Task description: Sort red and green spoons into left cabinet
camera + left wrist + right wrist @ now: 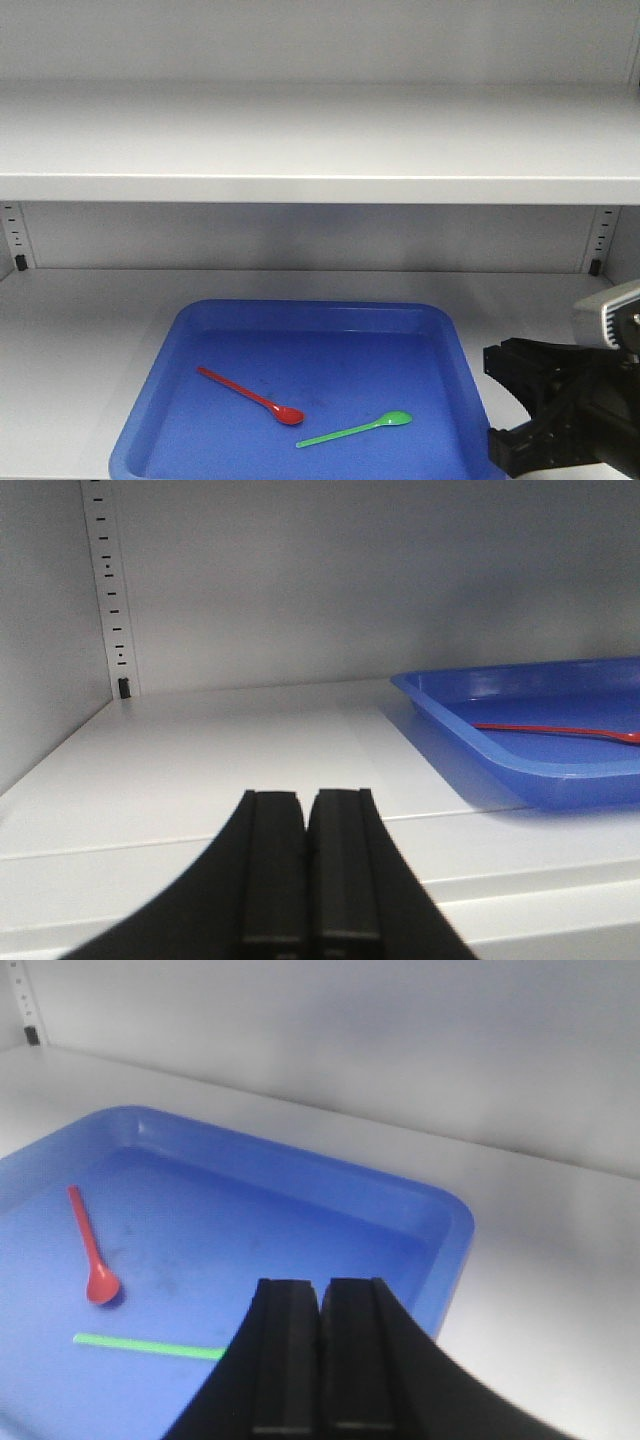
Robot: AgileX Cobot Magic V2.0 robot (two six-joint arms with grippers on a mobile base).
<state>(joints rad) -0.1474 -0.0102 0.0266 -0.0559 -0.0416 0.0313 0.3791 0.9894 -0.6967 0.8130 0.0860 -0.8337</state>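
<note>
Hovering with jaws pressed together and nothing between them: right gripper (320, 1355), drawing away just off the right side of the blue tray (440, 1260). Likewise shut and empty: left gripper (308, 865), waiting low in front of the bare shelf (230, 770) of the left cabinet (320, 140), with the tray off to its right.

Probably moving away, with both spoons already laid in the tray. Needing no further grasp, only to withdraw clear of the spoons, since thin plastic lying flat on a smooth tray floor is likely to skate or flip under a stray touch.

Lying just ahead and left of the right gripper: green spoon (355, 429), bright, slim, handle straight, its small oval bowl hidden under the fingers in the wrist view. Resting further left and beyond: red spoon (250, 396), same slender shape, bowl pointing towards the gripper, handle angling away. Sitting near each other, not touching, both inside the tray on the lower shelf.
</note>
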